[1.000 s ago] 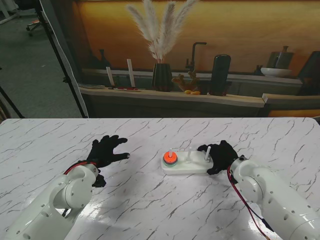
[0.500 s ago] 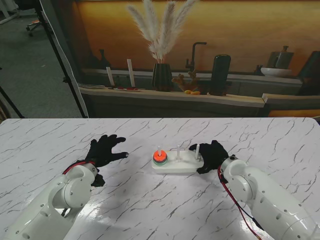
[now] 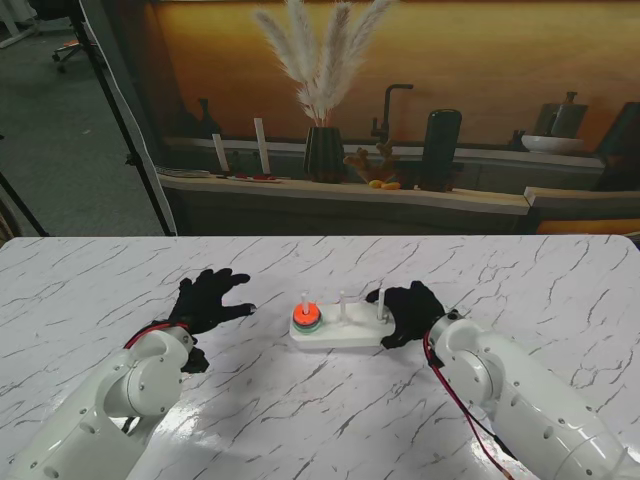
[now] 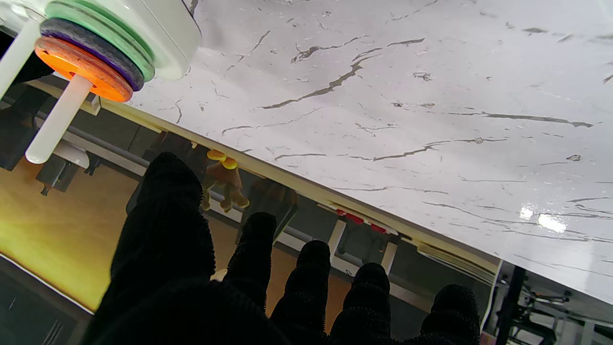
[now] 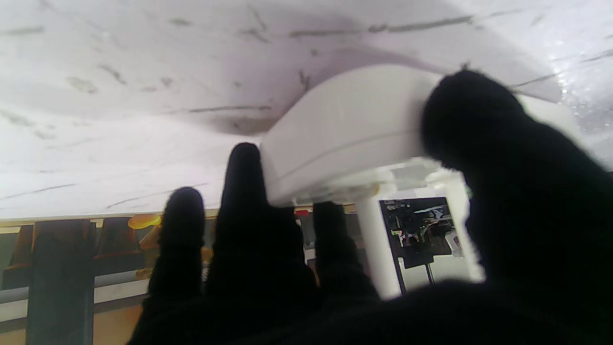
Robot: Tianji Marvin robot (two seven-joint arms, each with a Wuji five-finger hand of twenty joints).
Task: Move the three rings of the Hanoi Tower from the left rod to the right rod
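still stacked: orange-topped rings [image 3: 306, 317] on left rod; right hand [image 3: 408, 312] clamps white base [image 3: 335, 336].

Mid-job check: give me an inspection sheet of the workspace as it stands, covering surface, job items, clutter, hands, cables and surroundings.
Surface: white marble-pattern table, glossy, no spills seen.
Job's things: white tower base with three rods; orange ring on top of the purple ring and green ring, all on the left rod; middle and right rods bare.
Clutter: nothing seen on the table.
Hands: left hand open, fingers spread, left of the base and apart from it; right hand shut on the base's right end, thumb and fingers on opposite sides.
Cables: red cable along the right forearm; a red one at the left wrist.
Surroundings: counter behind with pampas vase.
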